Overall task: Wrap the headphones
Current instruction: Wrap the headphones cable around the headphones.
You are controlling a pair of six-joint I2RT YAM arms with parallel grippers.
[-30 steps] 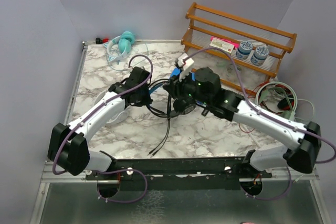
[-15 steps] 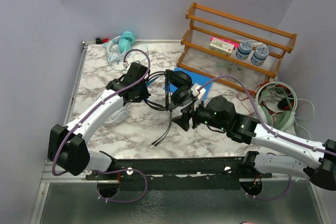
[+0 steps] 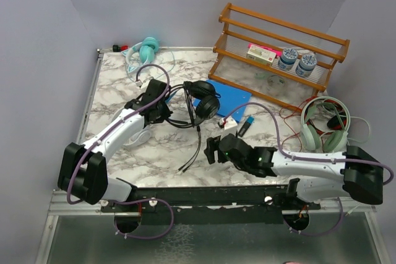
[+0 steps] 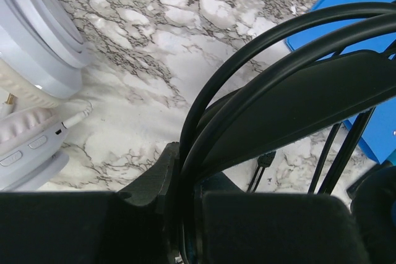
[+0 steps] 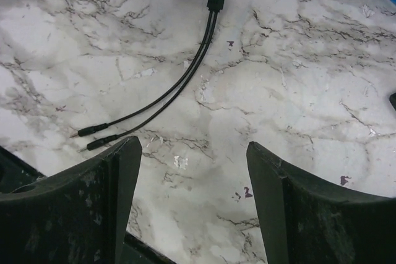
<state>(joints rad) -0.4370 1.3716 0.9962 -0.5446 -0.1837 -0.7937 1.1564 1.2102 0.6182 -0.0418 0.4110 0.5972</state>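
Observation:
My left gripper is shut on the headband of the black headphones, which sit mid-table; the band fills the left wrist view between my jaws. Their thin cable trails toward the front and ends in two plugs, also in the right wrist view. My right gripper is open and empty just right of the plugs, low over the marble. The white headphones lie under my left arm. The teal headphones lie at the back left corner.
A blue flat pad lies behind the black headphones. A wooden rack with small jars and a box stands at the back right. A pale green headset with tangled wires lies at the right edge.
My right arm has pulled back from the black headphones toward the front edge and dropped low. My left gripper keeps its hold on the headband; the headphones shifted slightly back and left.

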